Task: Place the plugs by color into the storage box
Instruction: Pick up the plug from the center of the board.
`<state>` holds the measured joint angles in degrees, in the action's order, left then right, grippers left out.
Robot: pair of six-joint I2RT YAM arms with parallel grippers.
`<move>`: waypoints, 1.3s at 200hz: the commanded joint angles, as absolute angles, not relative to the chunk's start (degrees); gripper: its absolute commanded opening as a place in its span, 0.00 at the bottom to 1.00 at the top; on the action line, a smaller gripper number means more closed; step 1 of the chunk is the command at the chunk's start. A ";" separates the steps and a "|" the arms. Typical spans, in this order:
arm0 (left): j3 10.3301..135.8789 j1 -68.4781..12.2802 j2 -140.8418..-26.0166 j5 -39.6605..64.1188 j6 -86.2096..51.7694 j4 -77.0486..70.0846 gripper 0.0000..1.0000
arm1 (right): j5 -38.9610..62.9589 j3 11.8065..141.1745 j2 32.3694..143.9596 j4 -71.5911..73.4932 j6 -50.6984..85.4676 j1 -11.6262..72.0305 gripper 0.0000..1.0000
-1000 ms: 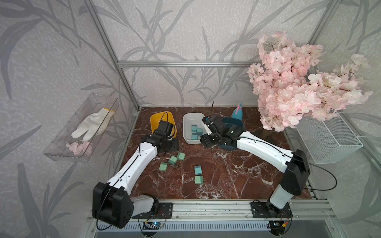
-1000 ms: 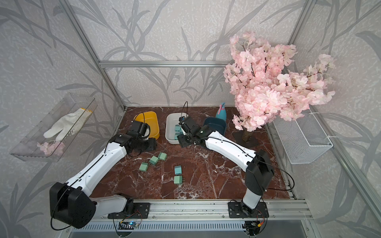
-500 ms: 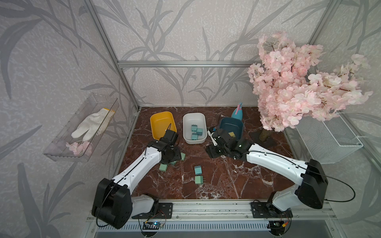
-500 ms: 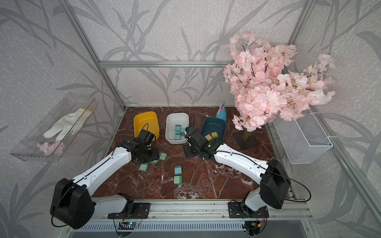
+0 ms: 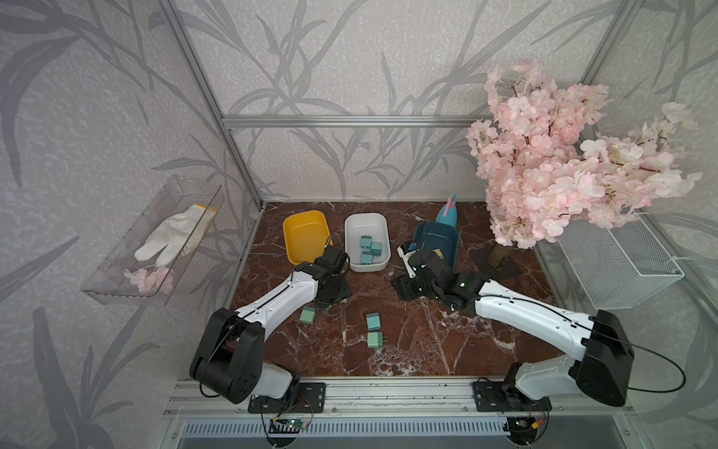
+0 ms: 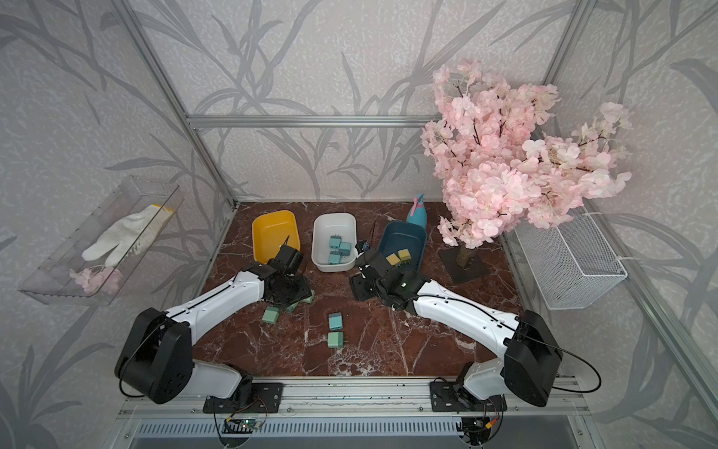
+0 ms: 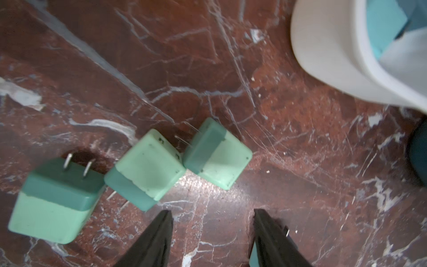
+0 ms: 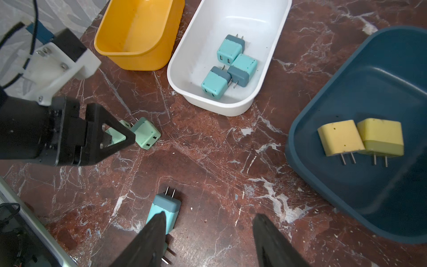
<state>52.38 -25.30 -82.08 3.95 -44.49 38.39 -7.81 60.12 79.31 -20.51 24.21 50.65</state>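
The left gripper (image 7: pixel 212 210) hangs with its jaws apart and nothing between them, just short of three sage green plugs (image 7: pixel 150 168) bunched corner to corner on the marble table (image 7: pixel 277 161), with bare stone between them and the white bin (image 7: pixel 335 69). Three light blue plugs (image 8: pixel 242 69) lie touching in that bin, and two yellow plugs (image 8: pixel 339 136) sit side by side in the dark blue bin (image 8: pixel 369 208). The right gripper (image 8: pixel 209 213) is likewise spread and holds nothing, one finger hiding part of a loose light blue plug (image 8: pixel 171 208), with perhaps another beneath.
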 commanded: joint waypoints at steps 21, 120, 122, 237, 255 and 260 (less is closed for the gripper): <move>53.44 -31.54 -74.36 3.70 -21.98 45.22 0.55 | -13.89 54.46 71.23 -17.74 22.54 50.62 0.66; 43.55 -33.63 -49.98 23.47 30.55 41.64 0.80 | -16.28 46.75 58.53 -14.82 21.05 48.23 0.71; 43.93 -33.66 -50.46 23.40 31.21 42.62 0.80 | -16.16 46.76 58.53 -14.89 21.08 48.25 0.71; 42.08 -46.93 -64.46 16.38 36.98 40.34 0.74 | -16.03 46.23 58.75 -14.85 21.88 48.23 0.71; 42.00 -48.78 -68.16 15.16 35.13 37.52 0.70 | -16.13 46.10 58.63 -14.70 21.97 48.26 0.71; 42.01 -49.61 -69.20 14.39 34.27 36.28 0.70 | -16.12 45.97 58.58 -14.53 22.05 48.25 0.71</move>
